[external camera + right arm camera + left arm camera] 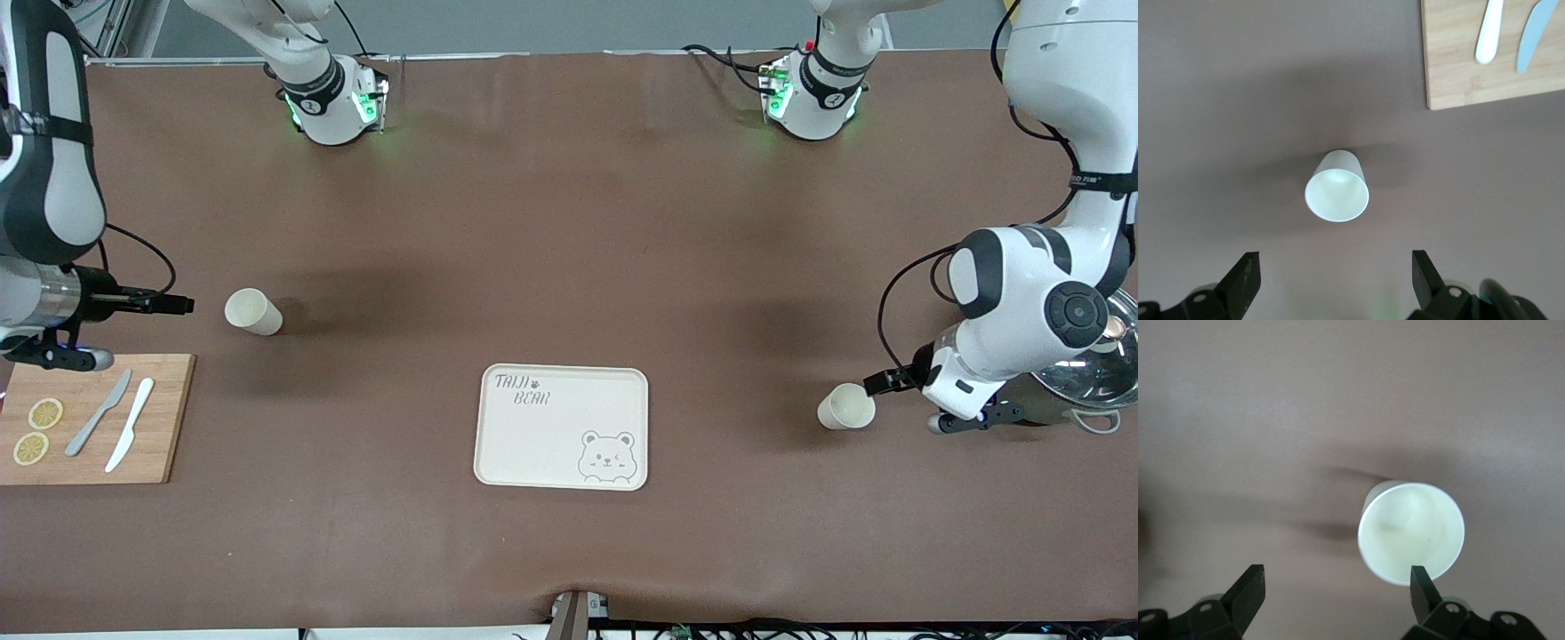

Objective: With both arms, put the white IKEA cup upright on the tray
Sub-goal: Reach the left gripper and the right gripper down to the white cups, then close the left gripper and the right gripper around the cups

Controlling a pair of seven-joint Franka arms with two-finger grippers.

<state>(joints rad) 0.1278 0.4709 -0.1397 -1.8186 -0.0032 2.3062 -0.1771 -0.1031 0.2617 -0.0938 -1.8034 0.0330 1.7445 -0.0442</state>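
Two white cups stand upright on the brown table. One cup (253,311) is toward the right arm's end, with its mouth facing up; my right gripper (182,305) is open and a short way from it. In the right wrist view the cup (1337,189) stands apart from the open gripper (1335,263). The other cup (845,407) is toward the left arm's end, with my open left gripper (877,381) right beside it. In the left wrist view this cup's mouth (1411,532) faces up, one fingertip (1420,581) at its rim. The cream bear tray (562,427) lies between the two cups, nearer the front camera.
A wooden cutting board (160,418) with two lemon slices (37,431), a grey knife (100,412) and a white knife (130,436) lies by the right arm. A shiny metal pot with a glass lid sits beneath the left arm.
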